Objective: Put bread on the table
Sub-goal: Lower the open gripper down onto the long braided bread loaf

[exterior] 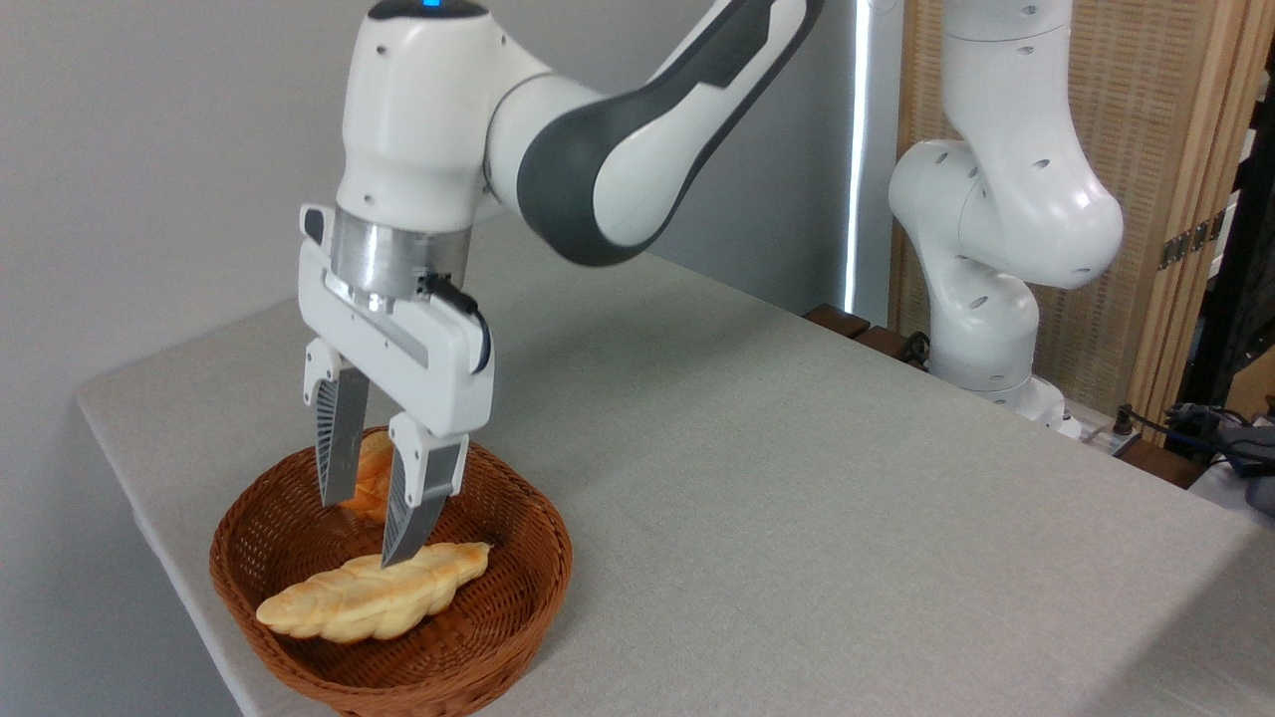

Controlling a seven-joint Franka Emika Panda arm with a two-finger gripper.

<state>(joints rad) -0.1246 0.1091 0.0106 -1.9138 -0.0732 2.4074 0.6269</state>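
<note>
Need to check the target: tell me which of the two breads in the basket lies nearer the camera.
The long pale braided bread, lying across the basket's front. The small orange bun sits farther back, partly hidden behind the gripper.

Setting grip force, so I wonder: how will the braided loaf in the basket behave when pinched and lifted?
The bread looks puffy, so probably light and squashable. Gripped off-centre, as the open gripper hangs, it may tilt. Its glossy crust might slip.
</note>
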